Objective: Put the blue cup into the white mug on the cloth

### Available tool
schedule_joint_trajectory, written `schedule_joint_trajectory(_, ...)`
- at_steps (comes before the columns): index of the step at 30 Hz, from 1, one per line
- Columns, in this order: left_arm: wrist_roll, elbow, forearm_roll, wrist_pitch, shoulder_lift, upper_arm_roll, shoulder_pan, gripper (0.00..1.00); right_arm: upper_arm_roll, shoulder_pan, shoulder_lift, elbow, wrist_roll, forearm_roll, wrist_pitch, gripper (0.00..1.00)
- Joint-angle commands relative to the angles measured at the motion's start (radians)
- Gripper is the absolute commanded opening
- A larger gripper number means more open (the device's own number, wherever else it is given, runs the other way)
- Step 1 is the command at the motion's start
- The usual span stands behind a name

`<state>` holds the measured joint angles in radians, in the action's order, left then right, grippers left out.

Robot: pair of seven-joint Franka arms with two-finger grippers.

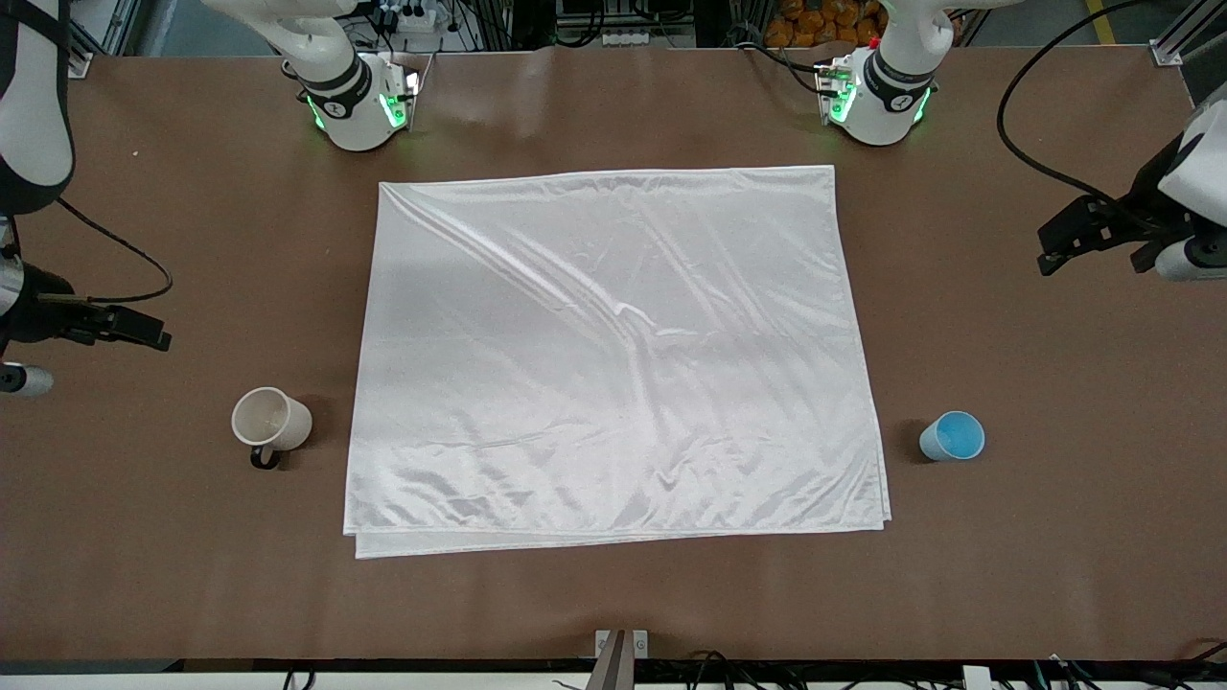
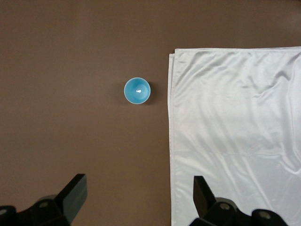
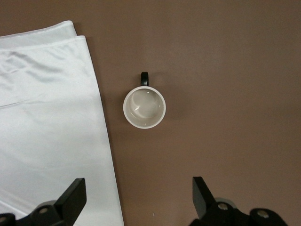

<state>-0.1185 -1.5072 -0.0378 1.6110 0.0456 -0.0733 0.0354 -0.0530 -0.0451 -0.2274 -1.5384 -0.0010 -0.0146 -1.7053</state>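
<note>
The blue cup (image 1: 953,436) stands upright on the bare brown table beside the cloth (image 1: 613,355), toward the left arm's end; it also shows in the left wrist view (image 2: 137,90). The white mug (image 1: 270,422) stands upright on the bare table beside the cloth toward the right arm's end, and its black handle shows in the right wrist view (image 3: 144,108). The cloth lies flat and wrinkled mid-table, with nothing on it. My left gripper (image 1: 1052,257) (image 2: 139,195) is open and empty, high over the table by the cloth's edge. My right gripper (image 1: 153,335) (image 3: 138,197) is open and empty, high by the cloth's other edge.
The arm bases (image 1: 359,105) (image 1: 877,101) stand farther from the front camera than the cloth. A black cable (image 1: 1040,168) loops through the air at the left arm. A small metal bracket (image 1: 621,644) sits at the table's near edge.
</note>
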Motion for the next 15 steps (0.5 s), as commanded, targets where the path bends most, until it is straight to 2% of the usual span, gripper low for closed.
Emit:
schedule_joint_trajectory(1,0.010,0.009,-0.014,0.032,0.053,0.003,-0.008,1.00,0.007,-0.010,-0.065,0.017,0.003,-0.007,-0.043,1.00)
schedule_joint_trajectory(4,0.010,0.009,-0.016,0.056,0.080,0.003,-0.008,1.00,0.007,-0.010,-0.099,0.017,0.003,-0.013,-0.073,1.00)
schedule_joint_trajectory(12,0.010,0.009,-0.017,0.128,0.158,0.007,-0.009,1.00,0.007,-0.021,-0.173,0.015,0.003,-0.103,-0.140,1.00)
schedule_joint_trajectory(15,0.005,0.010,-0.066,0.151,0.192,0.004,-0.006,1.00,0.007,-0.024,-0.207,0.017,0.003,-0.116,-0.172,1.00)
